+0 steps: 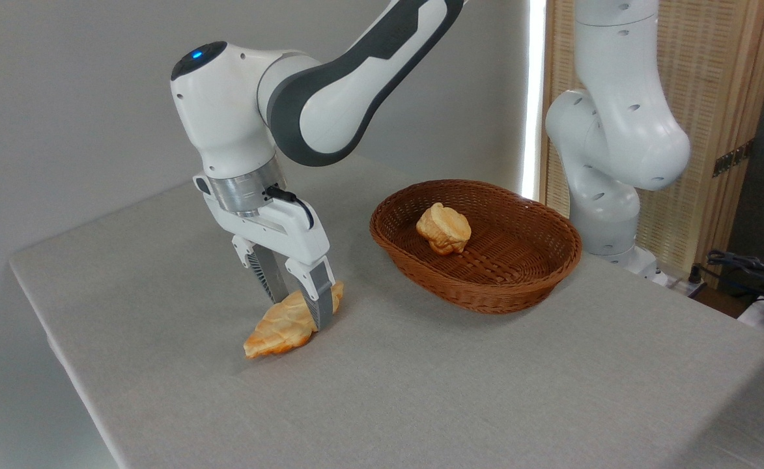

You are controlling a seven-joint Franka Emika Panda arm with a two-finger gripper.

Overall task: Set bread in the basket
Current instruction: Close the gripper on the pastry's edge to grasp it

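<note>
So the gripper (295,305) is down at the tabletop (421,391) with its fingers (320,293) straddling the leaf-shaped bread (277,332), one on each side near its middle. They look close against it, but I honestly can't tell if they're really clamped or still open. The bread is lying on the tabletop, well left of the wicker basket (486,286), which already has a lumpy bread roll (443,228) sitting in it.

What worries me: the grip would be near the centre, but on a lift a free end could still droop or pivot and slide out. The pastry might also squash or crack under pressure. And a dangling tip could clip the basket rim on the way in.

Hard to see: the near finger hides any contact patch, though the bread's far tip shows past it. The arm's upper part is cut off too.
</note>
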